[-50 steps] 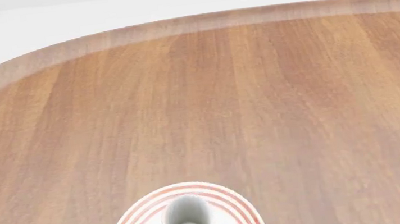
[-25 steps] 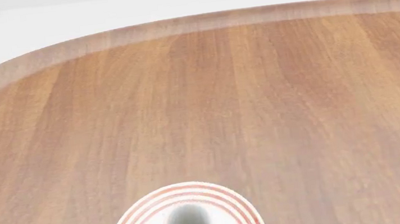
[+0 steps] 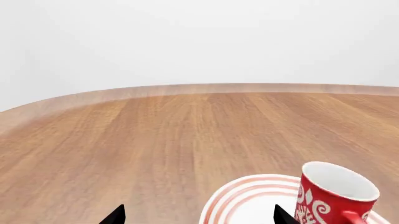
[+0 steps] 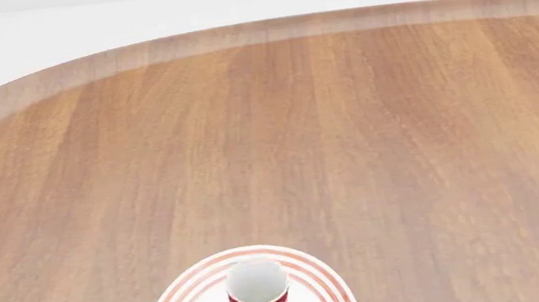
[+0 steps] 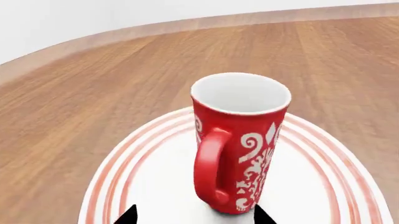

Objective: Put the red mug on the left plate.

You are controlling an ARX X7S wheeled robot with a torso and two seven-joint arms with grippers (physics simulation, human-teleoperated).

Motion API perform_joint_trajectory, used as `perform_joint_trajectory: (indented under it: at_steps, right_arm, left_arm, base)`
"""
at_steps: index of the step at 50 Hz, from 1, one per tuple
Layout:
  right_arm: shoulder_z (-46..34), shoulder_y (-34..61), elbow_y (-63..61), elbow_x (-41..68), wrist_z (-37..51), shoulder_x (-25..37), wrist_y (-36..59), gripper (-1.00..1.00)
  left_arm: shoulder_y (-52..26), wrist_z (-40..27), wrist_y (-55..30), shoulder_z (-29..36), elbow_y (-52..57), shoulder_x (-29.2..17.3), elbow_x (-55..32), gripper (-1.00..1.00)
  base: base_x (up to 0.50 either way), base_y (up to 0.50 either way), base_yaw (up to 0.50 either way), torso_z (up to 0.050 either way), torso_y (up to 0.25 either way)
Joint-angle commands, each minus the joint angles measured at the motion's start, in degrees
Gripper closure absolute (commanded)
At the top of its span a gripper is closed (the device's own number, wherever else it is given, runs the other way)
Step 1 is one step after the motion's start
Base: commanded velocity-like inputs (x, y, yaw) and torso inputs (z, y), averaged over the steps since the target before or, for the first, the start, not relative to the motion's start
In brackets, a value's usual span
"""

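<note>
The red mug stands upright on the striped plate, white swirl pattern only; we read no lettering or brand. Head view cuts off its base and the plate's near edge; right wrist view shows the handle best. Both pincers: only dark fingertips show, spread apart, holding nothing. Wooden tabletop beneath.
</note>
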Motion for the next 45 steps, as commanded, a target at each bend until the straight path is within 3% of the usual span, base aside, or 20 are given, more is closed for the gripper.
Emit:
perform_joint_trajectory:
  at_steps: [1,20,45]
  right_arm:
    - [-0.3,-0.5,-2.3,0.3,0.9,0.9,0.4,-1.0]
    - [-0.5,-7.3,-32.2,0.4,9.5,11.9,5.0,-1.0]
    - [0.8,-13.6,-57.0,-3.5,17.5,21.3,5.4,-1.0]
  left_arm:
    - [0.2,-0.3,-0.2,0.2,0.8,-0.3,-0.1,-1.0]
    - [1.1,-1.1,-0.7,0.2,3.5,-1.3,-0.5,-1.0]
    - [5.4,-4.3,-2.9,1.2,15.6,-4.1,1.2,-1.0]
  base:
    - [0.0,0.0,0.0,0.0,0.0]
    - [0.0,0.0,0.0,0.0,0.0]
    - [0.0,0.0,0.0,0.0,0.0]
